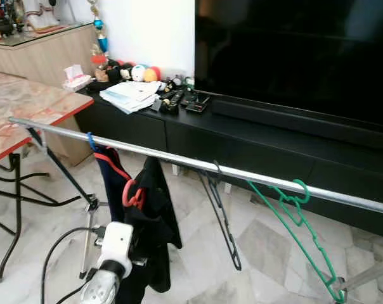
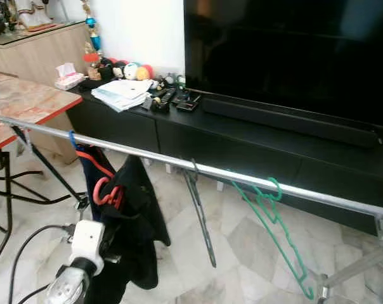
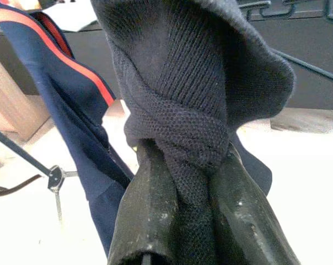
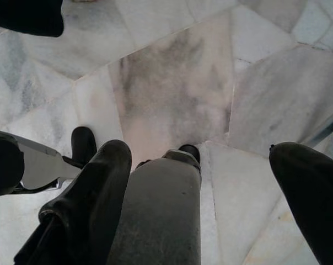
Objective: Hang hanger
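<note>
A silver rail (image 1: pixel 179 158) runs across in front of me. My left gripper (image 3: pixel 183 165) is shut on a dark knit garment (image 3: pixel 177 83), which it holds up just below the rail. The red hook of a hanger (image 1: pixel 133 195) sticks out of this black garment (image 1: pixel 155 215), under the rail and not on it. My left arm's white wrist (image 1: pixel 117 244) reaches up to the garment from below. In the right wrist view my right gripper (image 4: pixel 202 187) hangs open over the marble floor (image 4: pixel 172 83).
A navy garment with a red stripe (image 1: pixel 109 174) hangs on a blue hook at the rail's left. An empty black hanger (image 1: pixel 220 209) and a green hanger (image 1: pixel 299 215) hang further right. A marble-topped folding table (image 1: pixel 20 107) stands left, and a black TV cabinet (image 1: pixel 255 139) stands behind.
</note>
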You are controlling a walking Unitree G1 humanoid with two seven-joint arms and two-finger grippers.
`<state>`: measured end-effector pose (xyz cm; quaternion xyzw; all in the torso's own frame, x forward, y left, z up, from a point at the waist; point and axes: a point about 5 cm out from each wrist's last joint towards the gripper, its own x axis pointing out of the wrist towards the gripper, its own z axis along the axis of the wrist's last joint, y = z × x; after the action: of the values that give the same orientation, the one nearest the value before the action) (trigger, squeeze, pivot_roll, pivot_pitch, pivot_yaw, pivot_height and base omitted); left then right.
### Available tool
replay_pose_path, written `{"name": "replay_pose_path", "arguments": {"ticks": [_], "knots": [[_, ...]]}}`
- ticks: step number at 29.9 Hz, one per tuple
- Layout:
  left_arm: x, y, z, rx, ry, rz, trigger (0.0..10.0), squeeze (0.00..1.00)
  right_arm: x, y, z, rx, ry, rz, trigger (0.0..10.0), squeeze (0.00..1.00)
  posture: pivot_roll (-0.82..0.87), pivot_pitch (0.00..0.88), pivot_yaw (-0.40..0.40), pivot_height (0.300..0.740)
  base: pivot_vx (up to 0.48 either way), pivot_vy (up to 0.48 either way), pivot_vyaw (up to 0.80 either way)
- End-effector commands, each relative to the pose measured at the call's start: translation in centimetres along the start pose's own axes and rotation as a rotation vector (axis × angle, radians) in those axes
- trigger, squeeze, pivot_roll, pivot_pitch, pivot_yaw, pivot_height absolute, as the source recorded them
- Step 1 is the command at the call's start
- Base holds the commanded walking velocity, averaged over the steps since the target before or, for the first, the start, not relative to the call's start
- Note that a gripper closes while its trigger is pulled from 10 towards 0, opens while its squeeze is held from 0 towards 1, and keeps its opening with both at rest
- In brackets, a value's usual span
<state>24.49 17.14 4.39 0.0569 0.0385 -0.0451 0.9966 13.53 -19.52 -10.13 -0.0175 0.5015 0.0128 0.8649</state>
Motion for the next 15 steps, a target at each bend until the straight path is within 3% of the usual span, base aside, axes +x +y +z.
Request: {"name": "replay_pose_path", "arguments": {"ticks": [1, 3, 15], "knots": [[-0.4, 0.5, 1.2, 0.024, -0.042, 0.016, 10.0, 0.0, 0.0, 0.2, -0.3, 0.02, 0.0, -0.003, 10.0, 0.0, -0.1, 0.0, 0.072, 0.74, 0.0, 0.0, 0.0], [-0.7, 0.6, 1.0, 0.025, -0.033, 0.021, 10.0, 0.0, -0.1, 0.1, -0.3, 0.02, 0.001, -0.004, 10.0, 0.0, -0.1, 0.0, 0.072, 0.74, 0.0, 0.0, 0.0], [-1.2, -0.4, 0.5, -0.019, 0.0, 0.053, 10.0, 0.0, -0.1, -0.7, -0.1, -0.012, 0.003, -0.015, 10.0, 0.0, -0.09, 0.0, 0.018, 0.74, 0.267, 0.0, 0.0]]}}
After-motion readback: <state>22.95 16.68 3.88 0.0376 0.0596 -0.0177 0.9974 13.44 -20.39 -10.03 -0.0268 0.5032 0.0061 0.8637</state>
